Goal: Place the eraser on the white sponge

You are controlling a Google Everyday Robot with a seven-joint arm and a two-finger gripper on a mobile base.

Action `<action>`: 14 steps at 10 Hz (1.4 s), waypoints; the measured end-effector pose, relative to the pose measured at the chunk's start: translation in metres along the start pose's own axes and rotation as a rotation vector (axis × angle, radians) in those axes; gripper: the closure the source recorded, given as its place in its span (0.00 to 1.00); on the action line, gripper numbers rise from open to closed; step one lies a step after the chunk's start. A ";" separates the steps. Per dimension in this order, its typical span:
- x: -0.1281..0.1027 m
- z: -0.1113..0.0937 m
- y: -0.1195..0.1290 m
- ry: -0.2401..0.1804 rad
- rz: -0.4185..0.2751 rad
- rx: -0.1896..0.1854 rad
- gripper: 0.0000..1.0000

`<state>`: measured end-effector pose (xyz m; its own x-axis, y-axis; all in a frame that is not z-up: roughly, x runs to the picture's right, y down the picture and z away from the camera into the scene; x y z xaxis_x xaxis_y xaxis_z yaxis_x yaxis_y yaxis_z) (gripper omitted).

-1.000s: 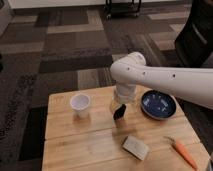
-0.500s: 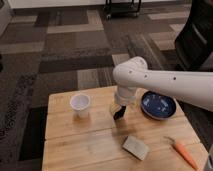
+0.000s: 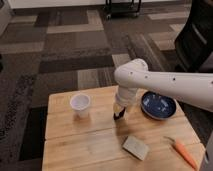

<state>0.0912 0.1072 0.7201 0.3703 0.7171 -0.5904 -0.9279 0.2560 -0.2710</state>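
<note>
My gripper (image 3: 119, 113) hangs from the white arm that reaches in from the right and points down at the middle of the wooden table (image 3: 75, 140). It is partly open, well above a small dark block, the eraser (image 3: 118, 116), on the tabletop. The white sponge (image 3: 136, 147), a flat beige pad, lies on the table in front of the gripper and slightly to its right, apart from it.
A white cup (image 3: 80, 105) stands to the left of the gripper. A dark blue bowl (image 3: 158, 105) sits to its right, under the arm. An orange carrot (image 3: 182, 153) lies at the table's front right corner. Patterned carpet surrounds the table.
The arm's bulky wrist has lowered slightly. The gripper has stayed almost in place over the table's middle.
</note>
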 end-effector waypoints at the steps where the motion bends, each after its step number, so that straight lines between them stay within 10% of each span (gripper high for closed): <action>1: 0.000 0.000 0.000 0.001 -0.003 0.000 1.00; 7: -0.002 -0.010 0.007 -0.018 -0.028 0.008 0.99; 14: -0.004 -0.038 -0.029 0.005 0.168 0.090 0.22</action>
<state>0.1187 0.0725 0.7010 0.2096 0.7513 -0.6258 -0.9768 0.1902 -0.0988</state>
